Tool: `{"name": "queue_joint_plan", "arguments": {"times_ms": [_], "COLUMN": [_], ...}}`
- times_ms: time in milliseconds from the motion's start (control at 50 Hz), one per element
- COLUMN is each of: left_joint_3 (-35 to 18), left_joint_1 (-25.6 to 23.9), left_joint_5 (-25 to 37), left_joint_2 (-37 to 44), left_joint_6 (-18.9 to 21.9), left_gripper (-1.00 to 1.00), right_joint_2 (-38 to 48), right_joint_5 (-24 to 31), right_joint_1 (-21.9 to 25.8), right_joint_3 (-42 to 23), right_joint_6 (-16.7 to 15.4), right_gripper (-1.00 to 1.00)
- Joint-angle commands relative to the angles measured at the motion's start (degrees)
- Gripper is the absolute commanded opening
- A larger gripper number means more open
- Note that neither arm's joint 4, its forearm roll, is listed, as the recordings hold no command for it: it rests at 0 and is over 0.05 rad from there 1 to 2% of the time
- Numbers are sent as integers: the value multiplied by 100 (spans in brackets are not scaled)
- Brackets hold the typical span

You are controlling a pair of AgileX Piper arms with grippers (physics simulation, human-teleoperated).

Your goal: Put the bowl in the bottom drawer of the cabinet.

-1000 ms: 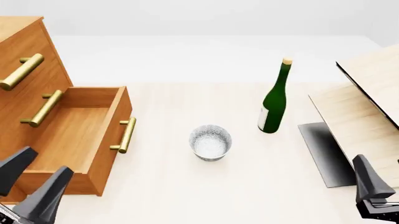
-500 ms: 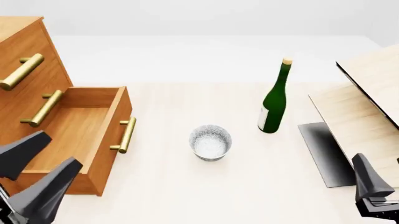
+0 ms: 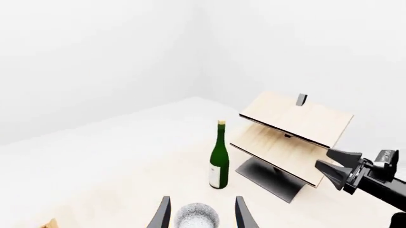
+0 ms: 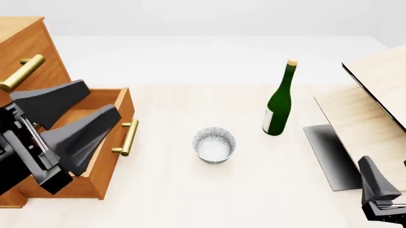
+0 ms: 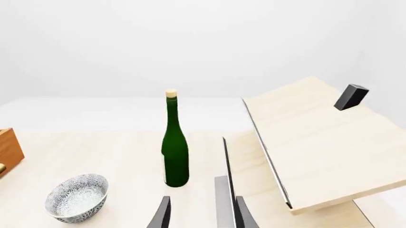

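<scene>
A pale light-wood table fills the scene, with plain white walls behind it. The bowl stands upright on the table, apart from everything: the cabinet is to its left, and the green bottle stands beyond it to the right. The bottom drawer is pulled out toward the bowl, its brass handle facing it. The left gripper hangs over the open drawer, left of the bowl, fingers spread apart and holding nothing. The right gripper sits low and well right of the bowl, by the tilted pale boards; only one dark finger shows in the front view, but the right wrist view shows its fingertips parted and empty. The left wrist view shows the bowl lined up between that gripper's own spread fingertips, not touching them, and also the right arm beside the boards. The right wrist view also reveals the bowl's blue-grey pattern inside and a corner of the drawer past it.
</scene>
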Motion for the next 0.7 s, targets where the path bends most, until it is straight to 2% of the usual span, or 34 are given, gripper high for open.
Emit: {"name": "queue_joint_plan", "arguments": {"times_ms": [20, 260, 480, 700], "left_joint_3": [-723, -1393, -2068, -2674], "left_joint_1": [-263, -488, -403, -617], "left_joint_5": [41, 300, 855, 1415], "left_joint_2": [785, 1530, 2191, 2798], "left_joint_6": [16, 158, 189, 356], "left_gripper": [100, 100, 100, 100], "right_joint_2": [2, 2, 2, 2], "right_joint_5": [-2, -2, -2, -2], "right_joint_1": [0, 0, 1, 0], "right_joint_3": [0, 0, 0, 0], "right_joint_6": [-1, 0, 0, 0], "right_gripper": [100, 100, 100, 100]}}
